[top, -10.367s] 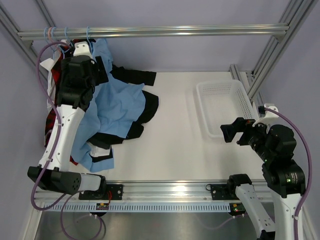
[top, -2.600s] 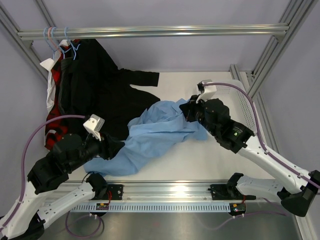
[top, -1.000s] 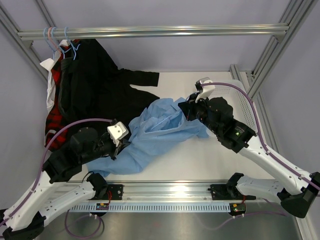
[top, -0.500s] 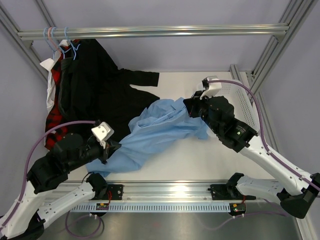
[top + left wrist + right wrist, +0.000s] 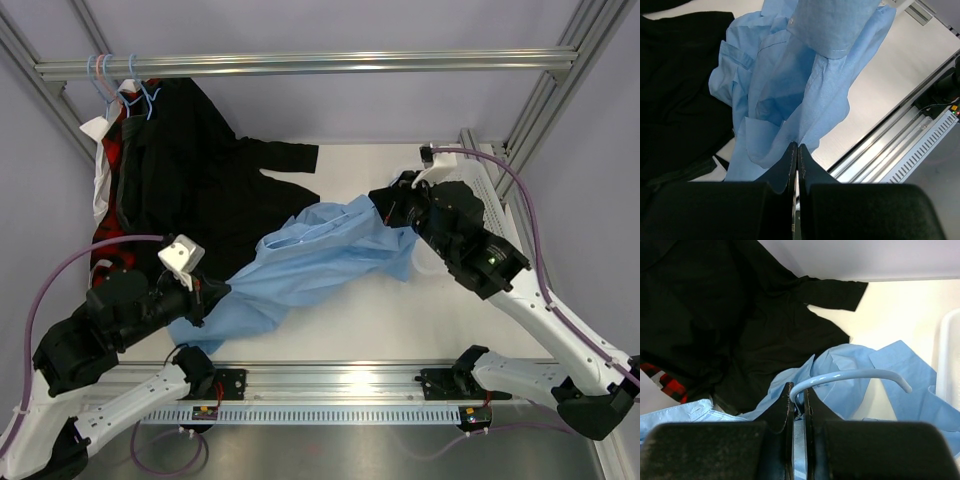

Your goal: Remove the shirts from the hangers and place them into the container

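Note:
The light blue shirt (image 5: 310, 260) is stretched across the table between both grippers. My left gripper (image 5: 796, 145) is shut on the shirt's lower edge (image 5: 790, 85); in the top view it is at the near left (image 5: 205, 295). My right gripper (image 5: 796, 387) is shut on the hook of a pale blue hanger (image 5: 855, 375) that is still inside the shirt's collar end (image 5: 385, 205). The white container (image 5: 946, 355) shows only as a rim at the right edge of the right wrist view. In the top view my right arm hides most of it.
A black shirt (image 5: 200, 170) hangs from the rail at the back left and spreads onto the table. A red-and-black plaid shirt (image 5: 108, 245) and a white one (image 5: 95, 130) lie behind it. Hanger hooks (image 5: 105, 75) sit on the metal rail (image 5: 320, 62).
My left gripper has come nearer and shut on the shirt's edge. My right gripper has moved to the left and shut on the hanger end. The shirt is pulled longer.

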Motion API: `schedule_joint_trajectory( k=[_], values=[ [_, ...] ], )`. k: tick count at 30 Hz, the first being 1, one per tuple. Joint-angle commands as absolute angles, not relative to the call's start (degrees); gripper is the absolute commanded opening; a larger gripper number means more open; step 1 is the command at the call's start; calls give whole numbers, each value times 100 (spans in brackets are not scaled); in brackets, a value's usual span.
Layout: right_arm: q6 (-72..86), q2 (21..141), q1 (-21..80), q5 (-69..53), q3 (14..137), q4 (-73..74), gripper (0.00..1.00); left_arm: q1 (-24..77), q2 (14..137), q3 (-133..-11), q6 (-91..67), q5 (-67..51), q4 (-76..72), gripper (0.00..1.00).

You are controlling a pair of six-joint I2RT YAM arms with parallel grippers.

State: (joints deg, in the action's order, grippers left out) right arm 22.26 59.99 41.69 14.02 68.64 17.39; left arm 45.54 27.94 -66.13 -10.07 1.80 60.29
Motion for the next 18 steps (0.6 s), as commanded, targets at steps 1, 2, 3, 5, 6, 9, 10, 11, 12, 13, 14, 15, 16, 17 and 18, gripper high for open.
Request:
schedule_joint_trajectory(
  k=[1, 2, 3, 5, 6, 9, 10, 11, 12, 13, 14, 15, 16, 17, 18],
  values=[
    [2241, 5853, 3674, 2127, 7408, 1933, 0, 4544, 2716, -6926, -1396, 676, 6916, 0],
    [2285, 5836, 3648, 2083, 7427, 1951, 0, 4544, 2707, -6917, -1458, 694, 7056, 0],
    [2294, 5819, 3621, 1970, 7427, 1899, 0, 4544, 2716, -6900, -1563, 712, 7136, 0],
    [2312, 5766, 3621, 1812, 7444, 1794, 0, 4544, 2759, -6821, -1730, 861, 7355, 0],
    [2320, 5757, 3621, 1750, 7444, 1767, 0, 4544, 2786, -6786, -1731, 896, 7383, 0],
    [2277, 5739, 3612, 1451, 7479, 1644, 0, 4544, 2874, -6645, -1802, 730, 7200, 0],
    [2250, 5739, 3621, 1372, 7497, 1609, 0, 4544, 2926, -6549, -1784, 590, 7094, 0],
    [2206, 5765, 3621, 1188, 7497, 1539, 0, 4544, 2953, -6496, -1758, 502, 6971, 0],
    [2180, 5774, 3621, 1082, 7488, 1521, 0, 4544, 2997, -6460, -1697, 405, 6717, 0],
    [2154, 5801, 3630, 959, 7480, 1477, 0, 4544, 3075, -6399, -1661, 239, 6602, 0],
    [2101, 5836, 3630, 688, 7462, 1450, 0, 4544, 3111, -6381, -1626, 159, 6487, 1],
    [2074, 5862, 3630, 564, 7401, 1363, 0, 4544, 3164, -6372, -1565, 80, 6399, 6],
    [2066, 5871, 3630, 449, 7348, 1301, 0, 4544, 3251, -6381, -1538, 36, 6242, 12],
    [2013, 5897, 3639, 239, 7287, 1153, 0, 4544, 3295, -6390, -1503, -34, 6179, 24],
    [1987, 5915, 3639, 150, 7164, 1090, 0, 4535, 3322, -6407, -1442, -148, 6127, 28]
  ],
)
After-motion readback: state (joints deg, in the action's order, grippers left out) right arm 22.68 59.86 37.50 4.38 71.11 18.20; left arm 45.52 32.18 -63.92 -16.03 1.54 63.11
